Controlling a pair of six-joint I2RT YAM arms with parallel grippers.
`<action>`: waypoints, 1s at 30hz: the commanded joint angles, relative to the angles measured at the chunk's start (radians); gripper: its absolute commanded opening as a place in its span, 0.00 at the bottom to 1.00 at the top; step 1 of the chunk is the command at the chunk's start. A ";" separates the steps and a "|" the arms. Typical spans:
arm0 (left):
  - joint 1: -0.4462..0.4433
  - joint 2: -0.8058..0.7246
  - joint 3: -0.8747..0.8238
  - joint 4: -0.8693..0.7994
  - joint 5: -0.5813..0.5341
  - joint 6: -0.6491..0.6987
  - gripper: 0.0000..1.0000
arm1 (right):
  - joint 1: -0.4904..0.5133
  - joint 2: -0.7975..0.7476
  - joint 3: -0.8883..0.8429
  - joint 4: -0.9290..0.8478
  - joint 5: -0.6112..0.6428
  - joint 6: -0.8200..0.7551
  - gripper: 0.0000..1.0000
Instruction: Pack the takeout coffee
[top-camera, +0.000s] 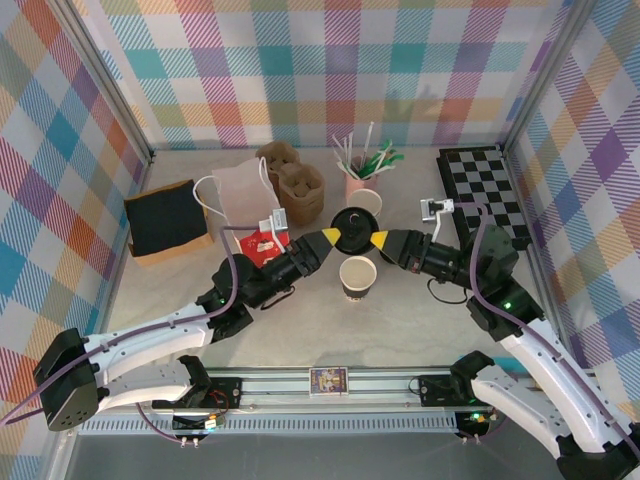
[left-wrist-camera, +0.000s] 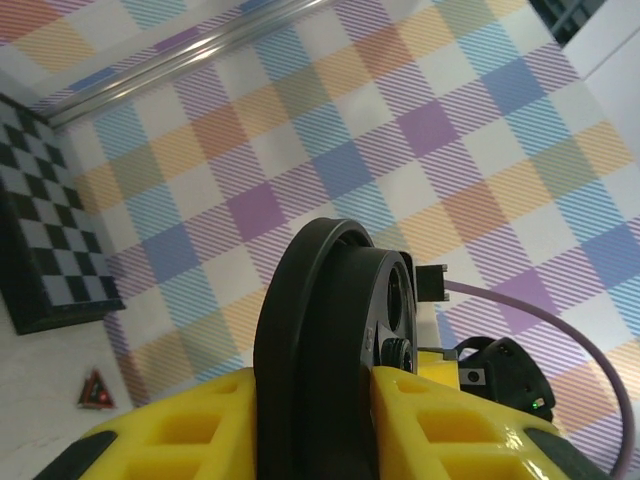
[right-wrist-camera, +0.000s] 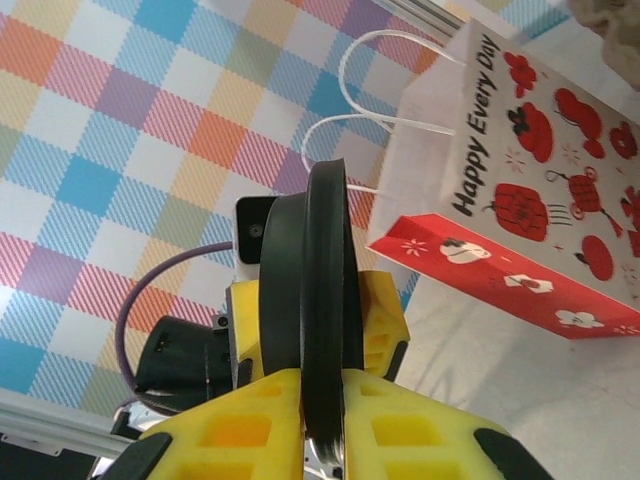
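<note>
The takeout coffee cup (top-camera: 358, 277), white paper with a dark band, stands upright and lidless at mid-table. Just behind and above it a round black lid (top-camera: 354, 226) hangs between both grippers. My left gripper (top-camera: 334, 237) grips its left rim and my right gripper (top-camera: 376, 239) its right rim. In the left wrist view the lid (left-wrist-camera: 325, 320) is edge-on, and the left gripper (left-wrist-camera: 315, 390) has a yellow finger against each face. The right wrist view has the lid (right-wrist-camera: 318, 290) pinched tightly in my right gripper (right-wrist-camera: 322, 390), with the left gripper's fingers (right-wrist-camera: 385, 320) beyond.
A white gift bag with red print (top-camera: 248, 195) stands at the back left. Around it are a black bag (top-camera: 165, 220), brown cup carriers (top-camera: 295, 178), a pink cup of straws (top-camera: 357, 182) and a chessboard (top-camera: 490, 190).
</note>
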 joint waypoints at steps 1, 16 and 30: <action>-0.010 0.011 -0.023 0.016 0.029 0.007 0.31 | -0.008 -0.002 -0.046 -0.036 0.019 0.000 0.16; -0.033 0.115 -0.082 0.004 -0.018 0.042 0.30 | -0.061 -0.020 -0.196 -0.038 0.026 0.005 0.16; -0.041 0.222 -0.093 0.004 -0.030 0.048 0.30 | -0.103 0.002 -0.302 -0.015 0.023 0.001 0.16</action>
